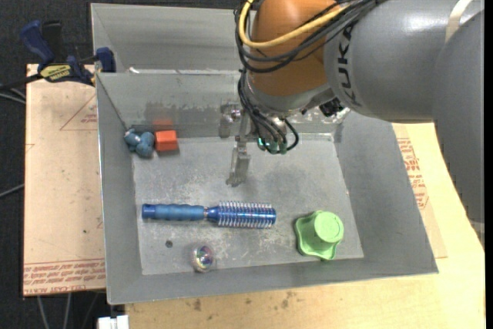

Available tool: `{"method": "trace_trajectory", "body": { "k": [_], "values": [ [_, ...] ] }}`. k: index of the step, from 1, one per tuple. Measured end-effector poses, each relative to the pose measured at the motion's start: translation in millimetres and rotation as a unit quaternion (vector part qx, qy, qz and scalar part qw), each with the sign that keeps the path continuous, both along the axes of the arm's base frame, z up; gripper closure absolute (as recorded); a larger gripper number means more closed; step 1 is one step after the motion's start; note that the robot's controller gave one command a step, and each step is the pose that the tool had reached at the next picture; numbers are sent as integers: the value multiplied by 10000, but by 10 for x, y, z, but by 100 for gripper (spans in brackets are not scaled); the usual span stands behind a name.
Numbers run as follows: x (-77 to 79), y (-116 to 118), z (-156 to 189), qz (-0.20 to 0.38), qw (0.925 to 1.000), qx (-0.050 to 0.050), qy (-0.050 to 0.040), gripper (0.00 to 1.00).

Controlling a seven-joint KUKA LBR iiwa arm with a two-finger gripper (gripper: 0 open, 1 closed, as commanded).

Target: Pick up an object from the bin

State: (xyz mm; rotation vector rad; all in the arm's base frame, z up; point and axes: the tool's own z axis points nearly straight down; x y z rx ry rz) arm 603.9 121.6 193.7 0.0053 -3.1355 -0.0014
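Gripper [236,175] hangs point-down near the middle of the grey metal bin [119,227], its slim tip low over bare floor. From this angle it reads as one narrow strip, so I cannot tell whether it is apart or together, and nothing can be seen clamped in it. Above it sits the rounded orange cover [289,42] of the wrist, looped with yellow and black cables [247,11]. The thick grey arm [416,42] comes in from the right and crosses over the bin's far right corner, hiding the wall there.

Nearest the tip is the blue hairbrush [208,214]. It lies flat on the floor just on the near side of the gripper, with its handle pointing left and its bristled head to the right, almost under the tip but apart from it. To the right of the brush head, near the front right corner, rests a green lobed knob [319,234]. A small shiny ball [202,258] sits against the front wall, just below the brush. Well to the left, by the back wall, an orange block [166,140] touches a lumpy blue piece [140,142].
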Motion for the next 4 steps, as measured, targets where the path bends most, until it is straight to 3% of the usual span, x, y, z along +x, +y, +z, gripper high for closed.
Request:
{"method": "trace_trajectory", "body": {
  "k": [1,2,3,4],
  "values": [
    [-323,810,-470,67,10000,16,-3,0],
    [-641,37,-1247,246,9997,-22,16,0],
    [-614,88,-1199,265,9996,3,-28,100],
    [-204,171,517,534,9985,8,-85,100]
  ]
}}
